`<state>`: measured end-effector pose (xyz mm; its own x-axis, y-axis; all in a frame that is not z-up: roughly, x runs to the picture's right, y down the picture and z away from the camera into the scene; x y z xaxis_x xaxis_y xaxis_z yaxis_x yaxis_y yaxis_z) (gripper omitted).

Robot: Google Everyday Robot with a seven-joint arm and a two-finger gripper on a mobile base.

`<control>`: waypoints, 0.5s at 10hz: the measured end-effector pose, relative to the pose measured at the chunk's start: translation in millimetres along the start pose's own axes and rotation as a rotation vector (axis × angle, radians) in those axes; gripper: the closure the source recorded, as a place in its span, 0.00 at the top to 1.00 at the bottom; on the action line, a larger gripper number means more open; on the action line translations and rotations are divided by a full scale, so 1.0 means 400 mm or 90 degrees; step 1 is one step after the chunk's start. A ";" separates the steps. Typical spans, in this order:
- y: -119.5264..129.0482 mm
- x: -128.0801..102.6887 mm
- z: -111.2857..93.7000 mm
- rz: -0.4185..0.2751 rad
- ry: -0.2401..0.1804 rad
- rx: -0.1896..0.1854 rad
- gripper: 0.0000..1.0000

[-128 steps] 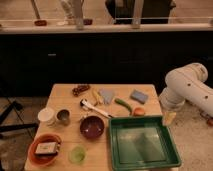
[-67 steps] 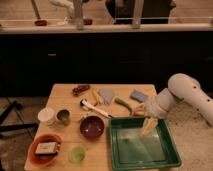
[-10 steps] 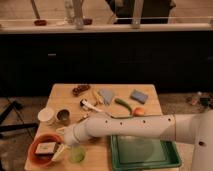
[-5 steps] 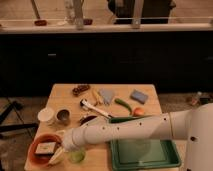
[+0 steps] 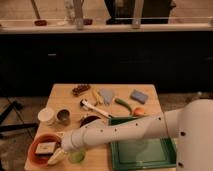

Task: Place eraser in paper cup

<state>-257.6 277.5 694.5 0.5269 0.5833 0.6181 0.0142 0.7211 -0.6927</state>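
In the single camera view, the eraser [image 5: 46, 147] lies flat inside the orange bowl [image 5: 34, 146] at the near left corner of the wooden table [image 5: 65, 95]. It is a small pale block with darker sides, and its long side runs roughly left to right across the picture. The gripper [image 5: 57, 156] is at the near right edge of that bowl, so the eraser sits just beside it, a little to the left and farther from the camera. The gripper is open and has hold of nothing. The eraser looks to be resting in the bowl, not lifted.

The paper cup [image 5: 46, 116] stands upright farther back on the table's left side, beyond the bowl and just beside the metal cup [image 5: 63, 116]. From the eraser, the cup lies almost straight away from the camera.

The white arm [image 5: 120, 132] reaches in from the lower right, stretched long and low across the green tray [image 5: 145, 152] and sloping down toward the bowl. It partly covers the dark bowl [image 5: 90, 120] and the green cup [image 5: 76, 157].
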 end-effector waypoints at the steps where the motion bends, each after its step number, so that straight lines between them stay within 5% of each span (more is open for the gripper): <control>1: 0.004 -0.002 0.012 -0.001 -0.002 -0.004 0.80; 5: 0.014 -0.002 0.022 -0.007 -0.005 -0.014 0.80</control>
<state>-265.5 284.1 693.4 0.5194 0.5781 0.6293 0.0396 0.7193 -0.6935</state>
